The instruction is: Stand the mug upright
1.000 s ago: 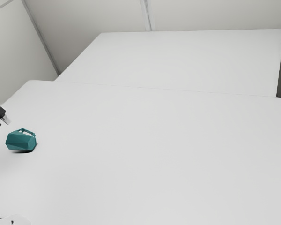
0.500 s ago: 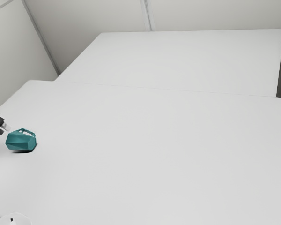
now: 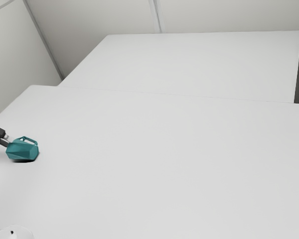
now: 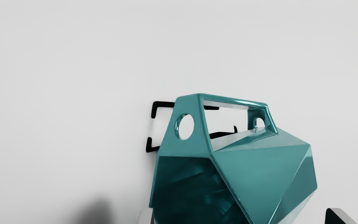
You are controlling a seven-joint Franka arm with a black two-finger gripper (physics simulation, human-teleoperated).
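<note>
Currently wide apart at the fingers [image 4: 145,217] of the gripper [image 3: 7,140], with the mug [image 4: 256,174] between in the wrist view. Teal, glossy, faceted, with a pierced handle [image 4: 187,103] and dark mouth [image 4: 185,186]; tipped on its side on the white table [image 3: 164,164], near the exterior view's left edge. Lowered to the mug since the earlier frame.

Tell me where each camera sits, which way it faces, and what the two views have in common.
Wrist view: on the arm's hand, facing past the open tool onto the teal mug and the white table; both fingertips show at the bottom edge.
Exterior view: at the arm's side, above the table, facing down across it; the tool shows at the left edge, and a white rounded piece, perhaps the robot's too, at the bottom left.
Shared: the tool, the table and the mug lying on its side.
</note>
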